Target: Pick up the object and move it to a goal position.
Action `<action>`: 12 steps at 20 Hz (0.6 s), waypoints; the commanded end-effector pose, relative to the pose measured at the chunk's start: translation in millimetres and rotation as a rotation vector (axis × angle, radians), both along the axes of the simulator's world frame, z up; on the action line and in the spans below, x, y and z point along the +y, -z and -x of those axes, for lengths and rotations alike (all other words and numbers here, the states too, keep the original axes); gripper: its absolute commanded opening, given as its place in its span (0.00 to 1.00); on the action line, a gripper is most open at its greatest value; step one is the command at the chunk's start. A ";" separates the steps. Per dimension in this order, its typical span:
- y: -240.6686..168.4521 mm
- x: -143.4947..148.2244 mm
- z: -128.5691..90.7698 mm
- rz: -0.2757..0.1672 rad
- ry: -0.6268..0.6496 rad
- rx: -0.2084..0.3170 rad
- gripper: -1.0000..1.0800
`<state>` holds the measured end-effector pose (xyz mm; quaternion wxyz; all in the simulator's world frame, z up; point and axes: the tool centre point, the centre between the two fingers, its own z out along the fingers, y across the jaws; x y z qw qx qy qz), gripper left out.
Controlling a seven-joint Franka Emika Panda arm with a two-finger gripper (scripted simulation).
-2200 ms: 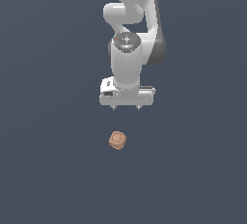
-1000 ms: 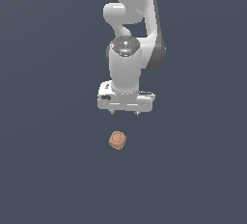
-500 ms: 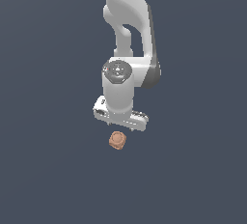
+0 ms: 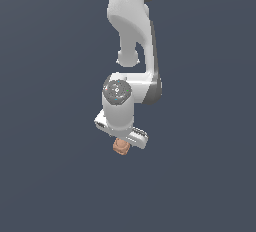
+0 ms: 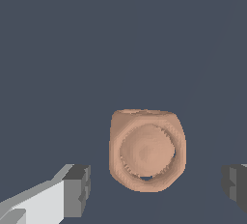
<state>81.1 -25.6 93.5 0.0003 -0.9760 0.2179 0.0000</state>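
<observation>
Hovering directly above the brown lump (image 5: pixel 147 150) on the table (image 4: pixel 50 166), the pincer (image 5: pixel 157 184) stands wide, fingers (image 5: pixel 77 190) flanking it untouched; the lump shows no long axis.

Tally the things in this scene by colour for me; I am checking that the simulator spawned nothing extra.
Terracotta-brown: 1, the matte rounded blocky lump with a raised round face.
White: 1, the robot arm with its gripper, which has dark grey fingertips standing open on either side of the lump.
Total: 2.
</observation>
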 end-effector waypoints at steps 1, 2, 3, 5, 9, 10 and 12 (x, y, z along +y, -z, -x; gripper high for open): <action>3.3 -1.2 -2.4 0.000 0.016 0.000 0.96; 3.8 -1.4 -2.7 0.000 0.018 0.000 0.96; 4.0 -1.4 -2.8 0.001 0.019 0.000 0.96; 3.9 -1.3 -1.9 0.000 0.014 0.001 0.96; 13.6 -1.1 -1.8 0.000 0.015 0.001 0.96; 18.1 -1.3 -1.8 0.000 0.016 0.001 0.96; 29.2 -1.5 -1.5 0.000 0.017 0.000 0.96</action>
